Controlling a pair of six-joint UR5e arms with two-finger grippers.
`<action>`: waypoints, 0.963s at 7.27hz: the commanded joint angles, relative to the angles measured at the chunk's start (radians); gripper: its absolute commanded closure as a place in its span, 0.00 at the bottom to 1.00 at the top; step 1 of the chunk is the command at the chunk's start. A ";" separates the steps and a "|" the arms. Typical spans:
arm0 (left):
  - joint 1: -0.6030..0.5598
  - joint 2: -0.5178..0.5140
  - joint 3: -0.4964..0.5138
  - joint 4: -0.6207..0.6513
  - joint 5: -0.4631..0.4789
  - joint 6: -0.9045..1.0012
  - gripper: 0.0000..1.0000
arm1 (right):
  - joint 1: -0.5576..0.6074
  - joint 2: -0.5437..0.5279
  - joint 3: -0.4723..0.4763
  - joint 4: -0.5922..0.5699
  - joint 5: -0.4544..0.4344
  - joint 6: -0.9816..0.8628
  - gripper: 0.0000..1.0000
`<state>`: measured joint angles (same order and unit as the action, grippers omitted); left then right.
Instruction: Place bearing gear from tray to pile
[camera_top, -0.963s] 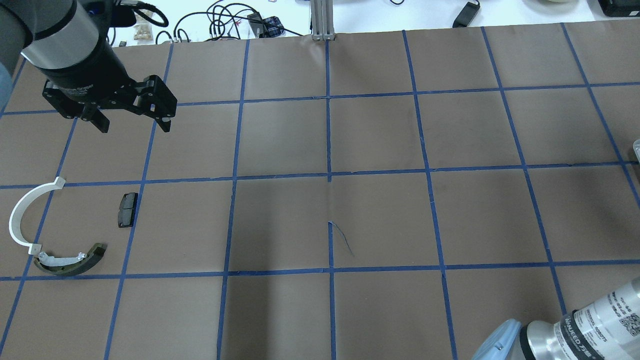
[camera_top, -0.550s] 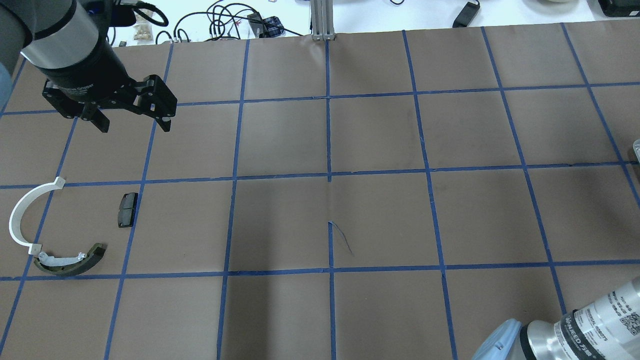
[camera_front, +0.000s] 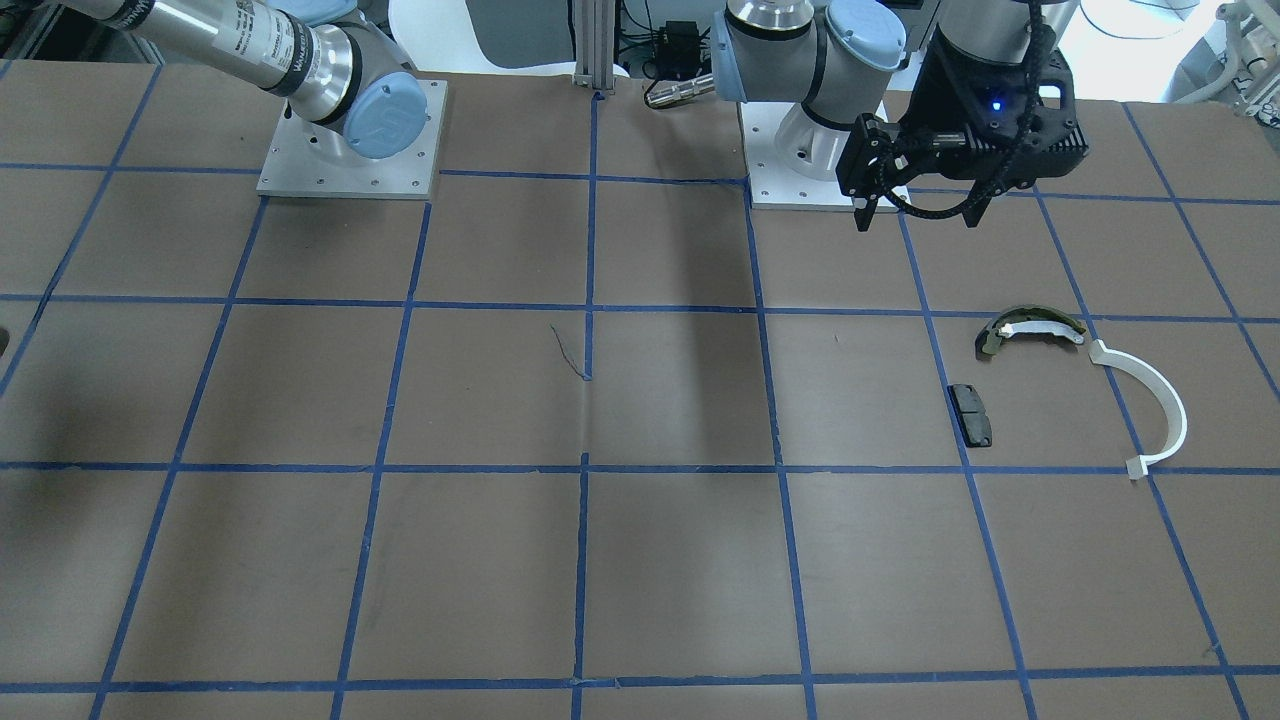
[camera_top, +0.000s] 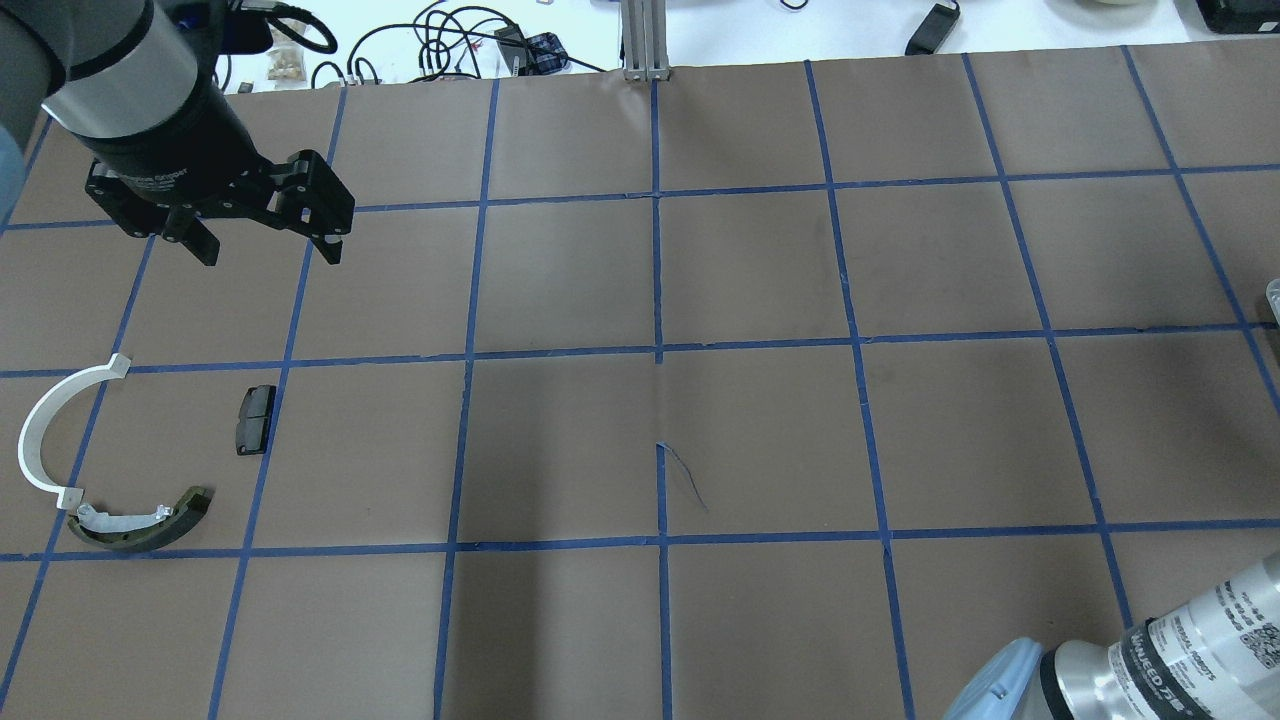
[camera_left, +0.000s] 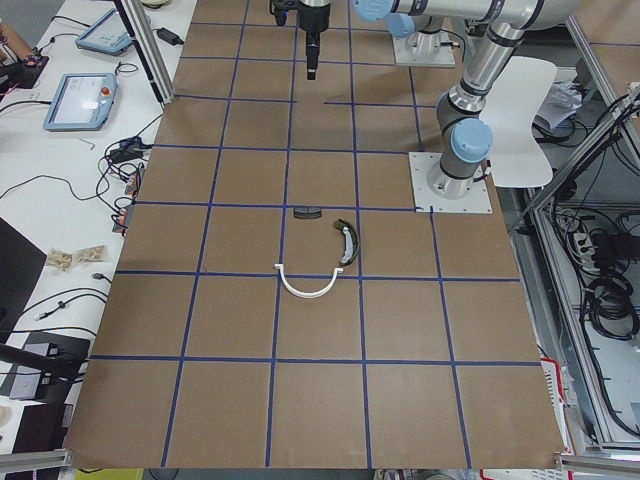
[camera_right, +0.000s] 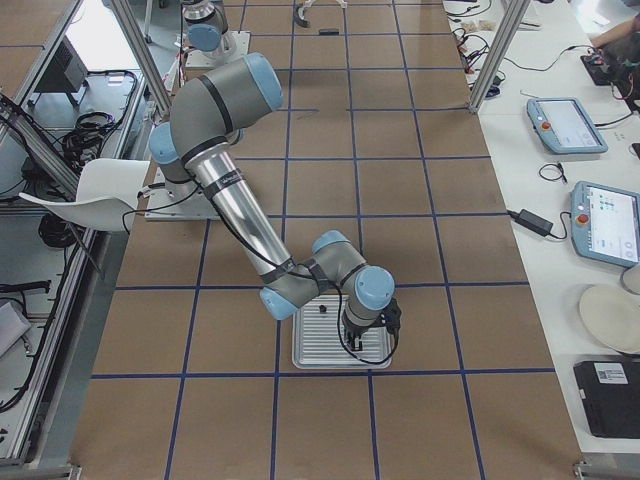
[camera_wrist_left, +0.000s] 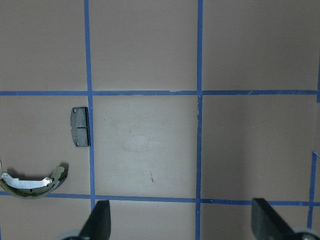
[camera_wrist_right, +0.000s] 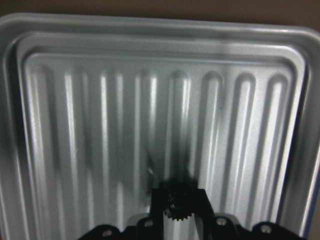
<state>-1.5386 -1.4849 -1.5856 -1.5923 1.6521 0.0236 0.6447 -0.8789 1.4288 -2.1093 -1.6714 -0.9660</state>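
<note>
Little is altered from a second ago: only the right gripper has closed, with the overhead view essentially unchanged. Over the ribbed silver metal tray (camera_wrist_right: 150, 30), the right gripper (camera_wrist_right: 176, 196) is pinched on a small dark toothed bearing gear (camera_wrist_right: 176, 206). The pile, made up of a thin white half-ring (camera_top: 38, 425), an olive-green curved shoe (camera_top: 150, 530) and a flat black rectangular pad (camera_top: 254, 420), is laid far across the surface (camera_top: 760, 430) toward the robot's left, much nearer the left gripper (camera_top: 268, 252), which is held spread and empty.

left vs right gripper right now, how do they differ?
Left gripper is wide open and empty; right gripper is shut on the bearing gear. Left hangs above bare table near the pile; right is low over the tray. Both point down.
</note>
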 joint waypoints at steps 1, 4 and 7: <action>0.000 0.000 -0.001 0.000 0.000 -0.001 0.00 | 0.001 -0.026 -0.002 0.024 -0.004 -0.002 1.00; 0.000 0.002 -0.001 0.000 0.000 -0.001 0.00 | 0.067 -0.155 0.006 0.211 0.019 0.073 1.00; 0.000 0.000 -0.002 0.005 0.000 0.002 0.00 | 0.312 -0.299 0.045 0.430 0.134 0.416 1.00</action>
<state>-1.5386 -1.4847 -1.5871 -1.5911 1.6521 0.0248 0.8642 -1.1147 1.4503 -1.7728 -1.6086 -0.6996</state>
